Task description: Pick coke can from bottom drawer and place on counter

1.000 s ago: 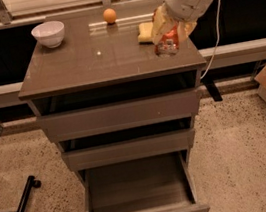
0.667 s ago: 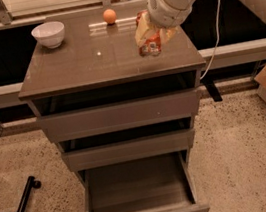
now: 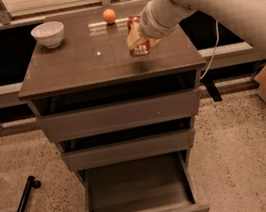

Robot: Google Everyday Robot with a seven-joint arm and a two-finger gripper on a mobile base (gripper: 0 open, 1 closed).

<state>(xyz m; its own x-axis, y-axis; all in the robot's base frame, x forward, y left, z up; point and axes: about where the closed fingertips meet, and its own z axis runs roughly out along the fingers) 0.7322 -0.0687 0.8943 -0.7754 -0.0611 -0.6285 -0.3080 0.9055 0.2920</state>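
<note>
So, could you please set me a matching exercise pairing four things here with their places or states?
Things: 1 coke can; 2 bowl; 3 orange; 4 bottom drawer.
Places or states: A pulled open; B at the counter's back edge, centre; C held in the pincer above the counter's right side; D counter's back left corner.
Pairs: 1-C; 2-D; 3-B; 4-A.

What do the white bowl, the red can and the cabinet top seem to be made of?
The round white bowl looks like glazed ceramic, perhaps plastic: smooth, evenly white. The small red coke can, held in the gripper above the glossy grey-brown counter, looks like painted metal with a silvery rim. The counter may be laminate or polished stone: it mirrors lights.
</note>
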